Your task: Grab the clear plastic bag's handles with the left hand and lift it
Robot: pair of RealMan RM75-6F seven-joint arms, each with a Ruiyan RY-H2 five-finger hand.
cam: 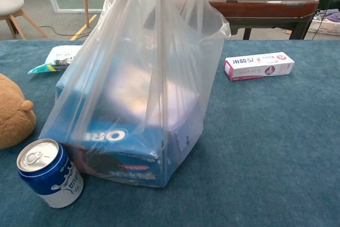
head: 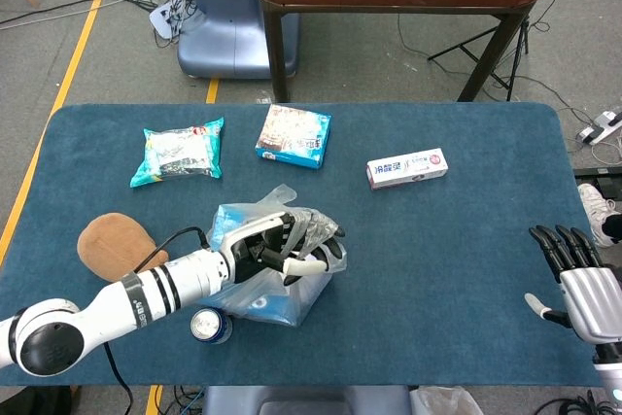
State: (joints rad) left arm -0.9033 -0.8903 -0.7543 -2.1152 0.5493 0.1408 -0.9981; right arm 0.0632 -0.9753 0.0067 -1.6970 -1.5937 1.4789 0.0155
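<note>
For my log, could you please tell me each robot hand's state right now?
Left robot hand: holding the clear plastic bag by its handles.
Right robot hand: open, holding nothing.

The clear plastic bag (cam: 143, 78) hangs stretched below fingers that are barely seen at the top edge. A blue Oreo box (cam: 114, 144) lies inside. A blue can (cam: 49, 173) stands lower left of them.

The Oreo box (cam: 114, 150) sits inside the clear plastic bag (cam: 143, 78). A drink can (cam: 49, 179) stands just left of it, the plush toy (cam: 13, 115) behind that, the toothpaste box (cam: 258, 66) far right.
</note>
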